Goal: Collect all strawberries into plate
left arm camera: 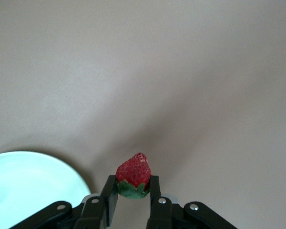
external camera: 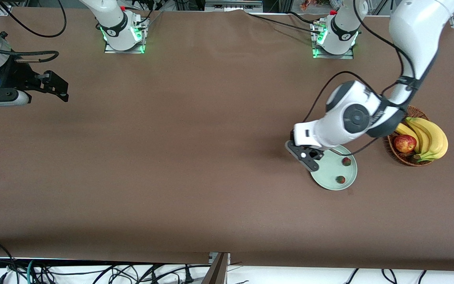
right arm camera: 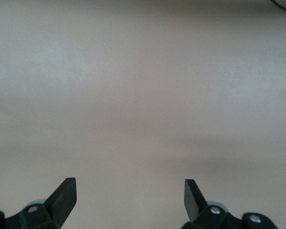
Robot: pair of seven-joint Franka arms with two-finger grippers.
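The worktop (external camera: 195, 157) is a flat, even brown with no pattern. On it the plate (external camera: 329, 179) is pale mint green and glossy, and the two strawberries (external camera: 346, 161) lying in it are dark red with green tops. A third strawberry (left arm camera: 133, 174) is bright red and finely pitted, with a green leafy collar, between the black jaws of the left gripper (left arm camera: 132, 193). The wicker basket (external camera: 398, 154) is brown and woven; in it the bananas (external camera: 428, 138) are yellow and the apple (external camera: 404, 143) red with yellowish streaks. Both arms are white with dark grey joints, and their bases glow green.
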